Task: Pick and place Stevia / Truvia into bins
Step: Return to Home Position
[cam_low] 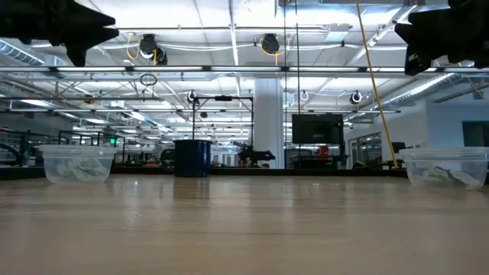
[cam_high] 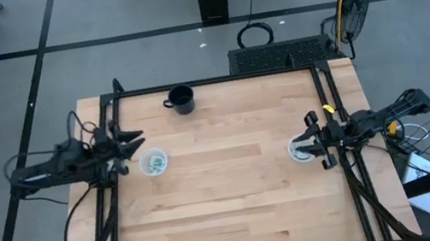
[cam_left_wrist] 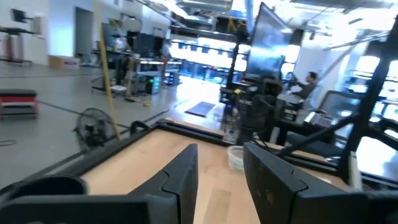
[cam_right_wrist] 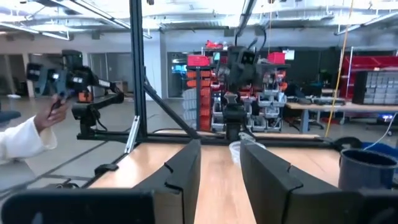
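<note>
Green-and-white Stevia packets (cam_high: 155, 161) lie inside the left bin (cam_high: 154, 162), a translucent round cup standing on the table; it also shows in the low view (cam_low: 76, 163). More packets (cam_low: 447, 176) lie in the right bin (cam_low: 447, 166). My left gripper (cam_high: 139, 143) hovers open, raised, just left of the left bin. My right gripper (cam_high: 309, 142) hovers open above the right bin (cam_high: 295, 153) and hides part of it. Each wrist view looks past its own open fingers across the table at the opposite bin (cam_left_wrist: 235, 157) (cam_right_wrist: 239, 149). No packet shows on the bare table.
A black handled mug (cam_high: 181, 100) stands near the table's far edge, left of centre. A black frame (cam_high: 217, 80) runs along the table's far, left and right sides. Beyond the table's near side a person's hand in a white sleeve (cam_right_wrist: 34, 127) holds a dark device.
</note>
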